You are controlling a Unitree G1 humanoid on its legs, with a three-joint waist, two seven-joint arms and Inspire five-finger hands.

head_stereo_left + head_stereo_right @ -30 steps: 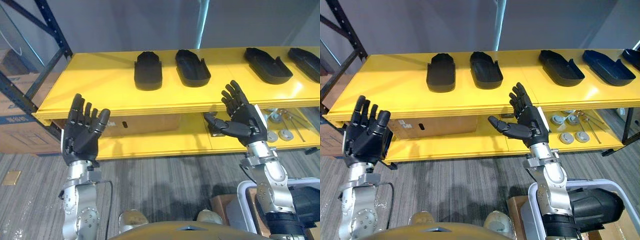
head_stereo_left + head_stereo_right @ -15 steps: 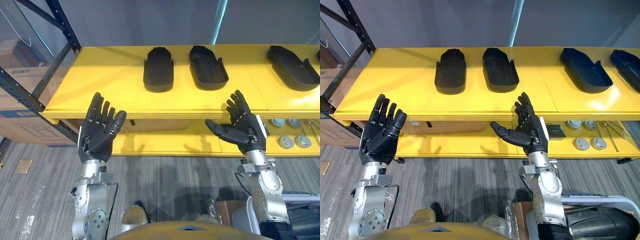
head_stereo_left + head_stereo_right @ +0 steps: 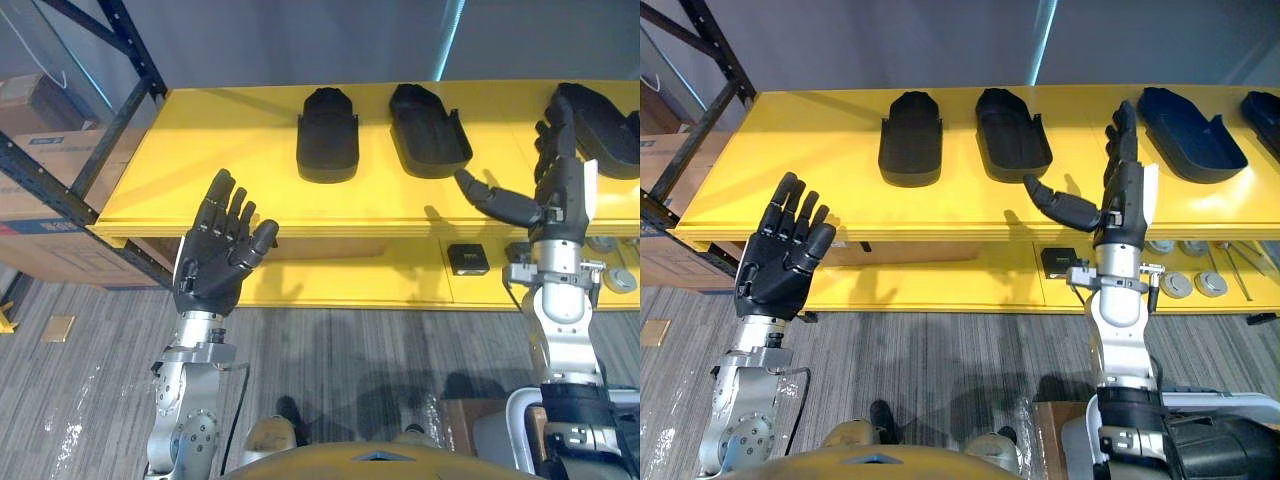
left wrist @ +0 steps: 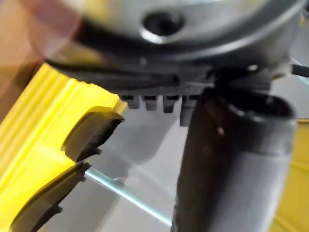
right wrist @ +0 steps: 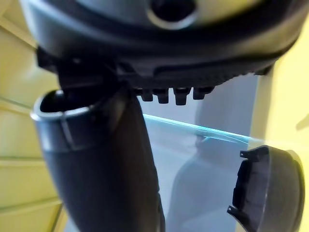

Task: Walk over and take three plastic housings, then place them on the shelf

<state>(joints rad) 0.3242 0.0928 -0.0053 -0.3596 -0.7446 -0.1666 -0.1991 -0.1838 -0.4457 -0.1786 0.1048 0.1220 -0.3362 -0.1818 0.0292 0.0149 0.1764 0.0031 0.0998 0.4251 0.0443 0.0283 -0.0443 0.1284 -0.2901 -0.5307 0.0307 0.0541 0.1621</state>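
Moved: right hand (image 3: 555, 190) rises from under the shelf (image 3: 200, 160) edge to its top, far right.
Plastic housings (image 3: 910, 140): four lie on the shelf, none held.
Hands: both empty, fingers spread apart; left hand (image 3: 215, 265) near-left.
Progress: seemingly nothing picked yet.

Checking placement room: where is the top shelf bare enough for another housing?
The widest bare patch is the yellow shelf's left end, between the black rack upright and the leftmost housing. Rightward it is crowded: housings close together, the right robot hand raised before them.
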